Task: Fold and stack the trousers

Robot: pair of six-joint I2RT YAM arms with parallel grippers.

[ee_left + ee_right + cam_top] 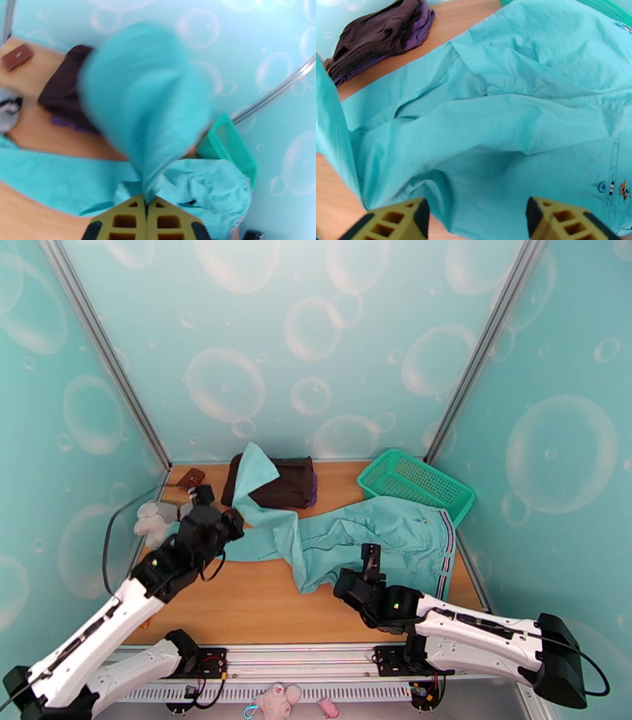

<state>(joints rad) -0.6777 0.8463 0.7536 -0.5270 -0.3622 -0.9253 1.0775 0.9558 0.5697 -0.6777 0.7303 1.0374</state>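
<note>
The light teal trousers [379, 536] lie spread across the wooden table, with the striped waistband [447, 552] at the right. My left gripper [235, 519] is shut on one leg's cloth. That leg stands lifted, and its end reaches over the dark folded garment. In the left wrist view my left gripper [147, 205] has its fingers pressed together on the blurred teal cloth [146, 102]. My right gripper [370, 560] hovers open over the trousers' near edge. In the right wrist view my right gripper [476, 221] has its fingers wide apart above the cloth [505, 118], with nothing between them.
A dark brown folded garment [280, 483] lies at the back of the table. A green mesh basket [417, 486] leans at the back right. A pale plush toy [152, 520] and a small brown item [190, 478] sit at the left edge. Bare wood [261, 603] shows in front.
</note>
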